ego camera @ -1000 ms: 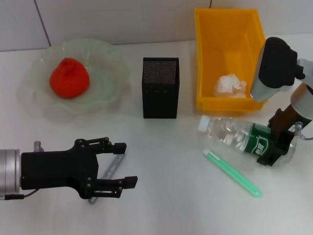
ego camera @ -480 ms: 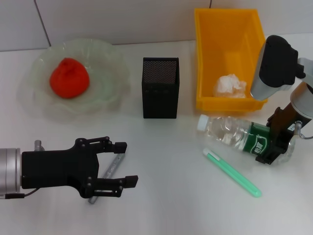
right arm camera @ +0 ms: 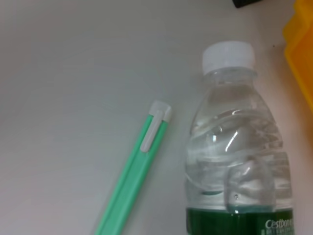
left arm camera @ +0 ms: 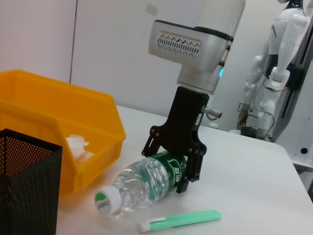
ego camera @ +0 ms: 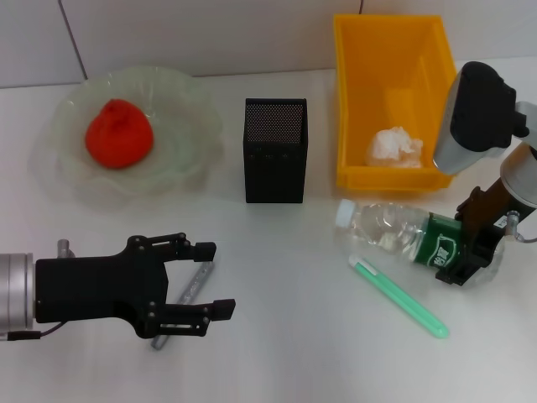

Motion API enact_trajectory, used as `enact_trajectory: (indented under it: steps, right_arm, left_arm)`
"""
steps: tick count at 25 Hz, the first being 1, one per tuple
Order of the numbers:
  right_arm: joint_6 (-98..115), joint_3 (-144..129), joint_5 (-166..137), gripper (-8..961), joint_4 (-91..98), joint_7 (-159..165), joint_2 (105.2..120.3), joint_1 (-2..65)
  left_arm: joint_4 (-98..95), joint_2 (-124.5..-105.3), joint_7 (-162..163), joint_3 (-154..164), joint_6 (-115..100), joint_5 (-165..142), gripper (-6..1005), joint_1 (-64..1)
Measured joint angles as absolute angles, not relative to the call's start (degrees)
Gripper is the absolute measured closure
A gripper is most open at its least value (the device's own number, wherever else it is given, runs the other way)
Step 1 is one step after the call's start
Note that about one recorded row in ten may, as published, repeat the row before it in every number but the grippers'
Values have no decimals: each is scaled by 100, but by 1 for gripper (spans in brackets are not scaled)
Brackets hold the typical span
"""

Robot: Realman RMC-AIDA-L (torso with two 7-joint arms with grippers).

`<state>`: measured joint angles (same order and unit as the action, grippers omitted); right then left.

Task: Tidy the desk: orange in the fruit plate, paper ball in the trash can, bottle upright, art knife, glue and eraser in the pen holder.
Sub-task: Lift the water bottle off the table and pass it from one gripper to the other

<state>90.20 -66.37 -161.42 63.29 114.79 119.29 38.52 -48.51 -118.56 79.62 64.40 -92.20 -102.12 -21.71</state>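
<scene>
Moved: clear plastic bottle with green label (ego camera: 394,233), cap end shifted slightly, lying on white desk (ego camera: 294,353).
Right gripper (ego camera: 470,252): jaws clenched on bottle.
Left gripper (ego camera: 220,281): jaws released.

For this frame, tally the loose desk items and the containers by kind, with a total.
Orange: 1
Paper ball: 1
Bottle: 1
Green art knife: 1
Grey stick-shaped item: 1
Fruit plate: 1
Black mesh pen holder: 1
Yellow trash bin: 1
Total: 8
</scene>
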Motion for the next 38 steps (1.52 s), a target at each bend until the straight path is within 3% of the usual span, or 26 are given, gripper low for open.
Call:
enact_trajectory:
  steps: [19,38]
  right_arm:
    - [9211,-6633,-14880,184,7759,11033,11924,2617]
    - [8555,-6257,-12818,184,8030,9916,11925,1516]
  left_arm:
    - [-4851,-11856,7977,6418,-9220,-10203,218,-2189]
    - [-4856,-11847,7989,6416,-9166,-10204,220,-2165]
